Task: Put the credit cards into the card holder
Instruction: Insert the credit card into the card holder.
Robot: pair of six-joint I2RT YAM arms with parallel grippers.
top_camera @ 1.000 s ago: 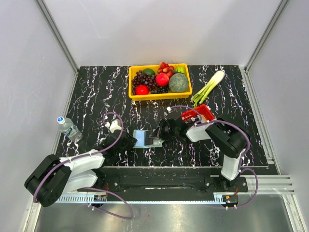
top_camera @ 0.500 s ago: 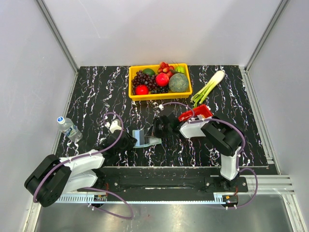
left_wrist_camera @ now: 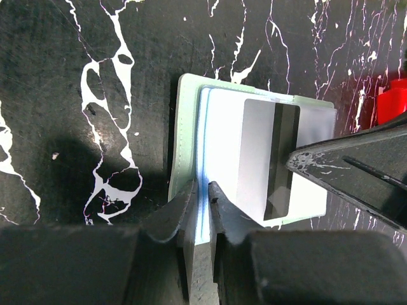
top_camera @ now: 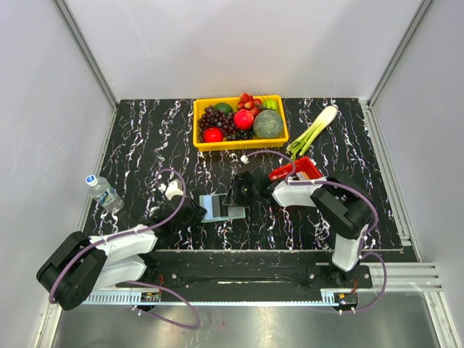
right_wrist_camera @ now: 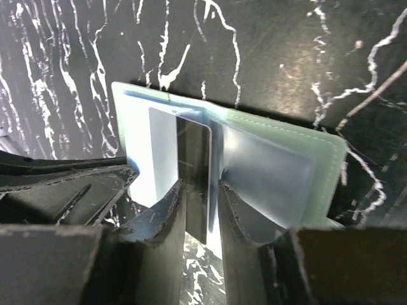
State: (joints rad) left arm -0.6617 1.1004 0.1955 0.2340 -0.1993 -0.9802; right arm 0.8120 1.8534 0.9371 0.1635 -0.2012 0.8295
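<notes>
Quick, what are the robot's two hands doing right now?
Left gripper: closed on the edge of the card holder.
Right gripper: slightly open, dark card between its fingers.

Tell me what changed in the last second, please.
The right gripper moved left, pushing the credit card into the card holder; its jaws now look loosened. The left gripper stays shut on the holder's edge; fruit tray and water bottle have not moved.

Black marbled table [top_camera: 145,141] bears a yellow fruit tray [top_camera: 240,141], bottle [top_camera: 104,192], card holder [top_camera: 212,206], and seemingly a leek [top_camera: 313,130].
</notes>
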